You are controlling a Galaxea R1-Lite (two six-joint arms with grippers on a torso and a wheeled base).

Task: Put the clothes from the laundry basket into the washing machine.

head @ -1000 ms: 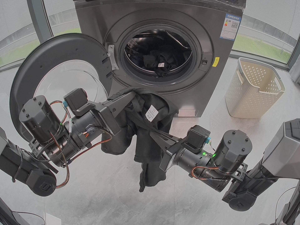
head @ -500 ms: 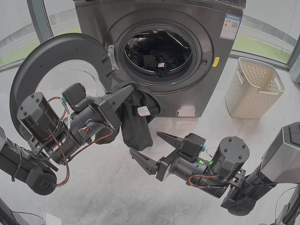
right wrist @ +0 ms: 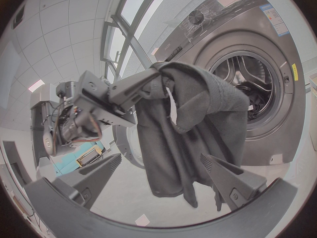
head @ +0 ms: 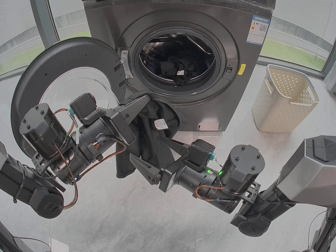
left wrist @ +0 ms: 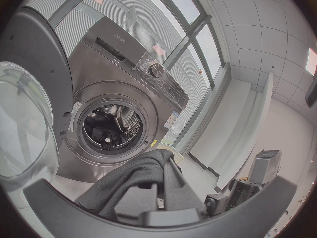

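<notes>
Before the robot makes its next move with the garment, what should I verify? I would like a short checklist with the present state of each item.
1. The washing machine door is swung wide open: ok.
2. The left gripper is shut on the dark garment: ok.
3. The garment hangs free of the floor: ok, as it appears.
4. The right gripper has a hold on the lower cloth: not ok, it is open.
5. The drum opening has room: ok, the clothes inside lie low.
6. The laundry basket is emptied: cannot tell, its bottom is hidden.
</notes>
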